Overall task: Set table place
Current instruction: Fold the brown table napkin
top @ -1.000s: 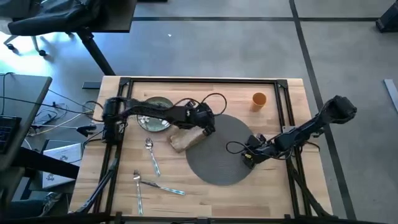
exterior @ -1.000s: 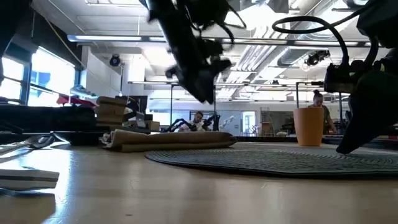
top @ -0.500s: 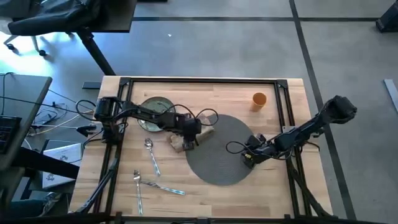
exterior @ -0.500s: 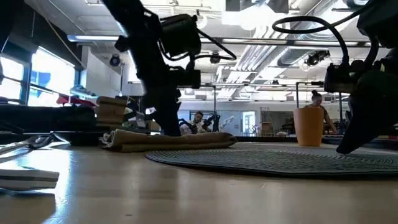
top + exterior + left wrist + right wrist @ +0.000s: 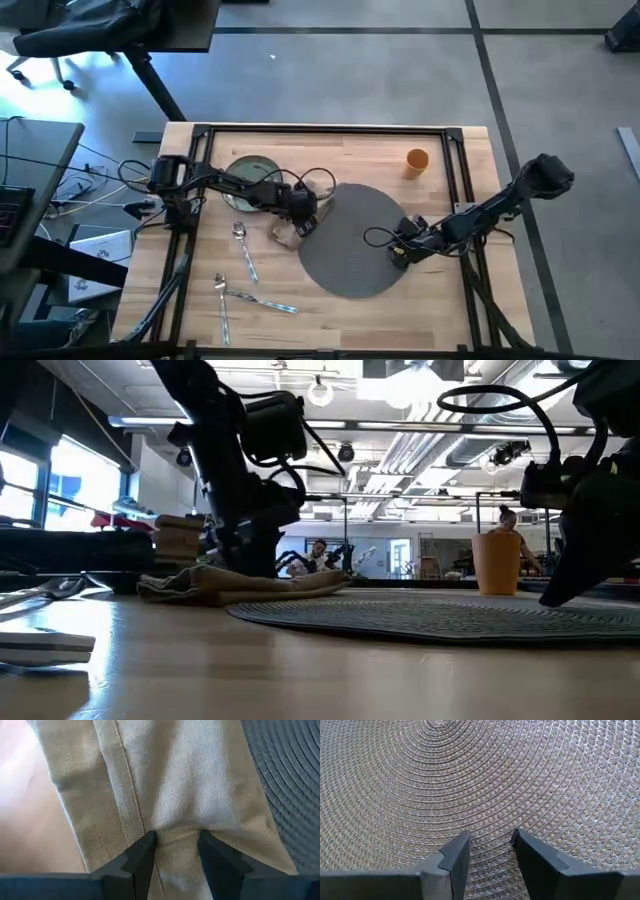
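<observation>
The beige napkin (image 5: 288,236) lies folded on the table (image 5: 400,310), its right end over the left rim of the round grey mat (image 5: 350,255). My left gripper (image 5: 299,222) is down on the napkin with its fingers apart on the cloth. My right gripper (image 5: 397,255) stands open at the mat's right edge, fingers pointing at the weave (image 5: 485,780). The green plate (image 5: 243,170) sits far left, partly under my left arm. The orange cup (image 5: 416,160) stands at the far right. The cutlery (image 5: 243,252) lies near left. My left gripper presses its parted fingertips on the napkin (image 5: 175,842), a crease of cloth between them, beside a stitched hem. It comes from above, slanting down. The napkin lies flat on the table and mat, puckered toward the fingers. My right gripper's open fingertips (image 5: 457,850) rest on the mat's weave near its right edge (image 5: 600,605), slanting down from the table's right. The mat lies flat on the table.
A spoon (image 5: 240,235), a fork (image 5: 221,300) and a knife (image 5: 262,302) lie on the near left of the table. A black rail frame (image 5: 320,130) runs round the top. Bare wood shows at the near right.
My left gripper has come down from above the napkin's far right end and gone toward the table's left and near edge, onto the napkin. The napkin has slid a little toward the left and bunched up. The right arm has kept still.
</observation>
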